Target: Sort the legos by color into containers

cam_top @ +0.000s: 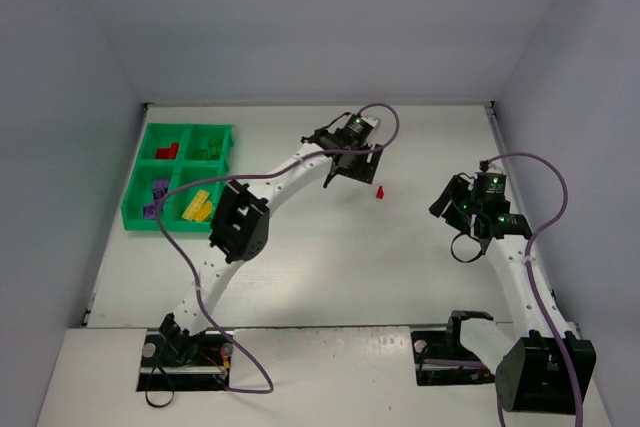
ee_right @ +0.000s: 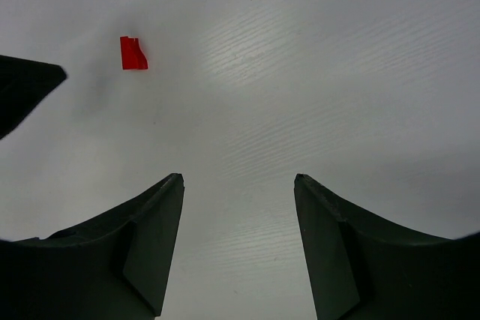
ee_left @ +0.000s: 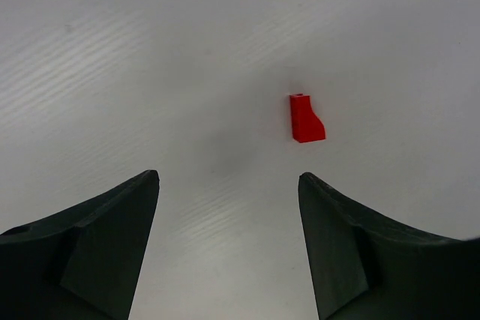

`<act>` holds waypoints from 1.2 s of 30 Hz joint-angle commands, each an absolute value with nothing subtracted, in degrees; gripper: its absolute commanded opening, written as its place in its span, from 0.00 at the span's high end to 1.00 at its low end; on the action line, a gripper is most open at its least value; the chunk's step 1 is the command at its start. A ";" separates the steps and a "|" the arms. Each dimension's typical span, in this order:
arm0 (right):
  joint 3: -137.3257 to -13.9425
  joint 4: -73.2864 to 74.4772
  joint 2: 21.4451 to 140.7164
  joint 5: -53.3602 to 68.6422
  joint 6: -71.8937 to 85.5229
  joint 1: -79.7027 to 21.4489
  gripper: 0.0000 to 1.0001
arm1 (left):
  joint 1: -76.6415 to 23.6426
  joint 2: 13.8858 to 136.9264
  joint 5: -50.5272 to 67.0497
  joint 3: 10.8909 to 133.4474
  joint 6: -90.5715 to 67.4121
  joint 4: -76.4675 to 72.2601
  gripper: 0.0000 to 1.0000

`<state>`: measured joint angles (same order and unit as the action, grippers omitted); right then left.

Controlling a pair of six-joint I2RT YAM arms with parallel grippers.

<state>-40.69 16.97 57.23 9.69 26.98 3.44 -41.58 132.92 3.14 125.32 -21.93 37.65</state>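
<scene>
Nearly there, folks: tray point(cam_top: 165, 227) sits far left on the table point(cam_top: 320, 277), and all four compartments have legos in them. Top cam shows reds point(cam_top: 166, 150) far-left, greens point(cam_top: 208, 148) far-right, purples point(cam_top: 155, 195) near-left, yellows point(cam_top: 197, 205) near-right. Too small to count at this res, but no color looks mixed. One straggler: a red brick point(cam_top: 380, 191) alone mid-table, well apart from the tray. Nothing else loose that I can see. Left gripper point(ee_left: 229, 177) hangs over the table just beside that brick, jaws wide, nothing btwn them. In its wrist cam the brick lies ahead of the tips and a bit to the right, not in the gap. Right gripper point(ee_right: 238, 177) is off on the right side, jaws apart too, empty, w/ the brick far up-left in its cam. So no pick made yet. What's left, by my read: line up, close on the brick, carry it across to the far-left compartment w/ the other reds, let go. Left arm looks the likely one, being nearer both brick & tray. That drop should finish the sort.
</scene>
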 commanded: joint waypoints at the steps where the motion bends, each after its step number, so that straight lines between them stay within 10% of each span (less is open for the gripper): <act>1: -42.19 15.29 57.66 10.72 26.63 3.60 0.42 | -42.89 134.99 6.50 133.14 -24.69 38.50 0.31; 19: -42.01 15.56 57.22 11.34 26.46 3.60 0.42 | -47.46 146.25 1.07 135.97 -26.02 31.29 0.40; 28: -42.01 15.56 56.95 11.16 26.54 3.60 0.42 | -48.43 141.70 -3.34 128.07 -24.96 29.19 0.93; 36: -41.84 15.47 56.95 10.99 26.37 3.60 0.42 | -46.50 129.39 -9.14 118.39 -20.75 27.25 1.00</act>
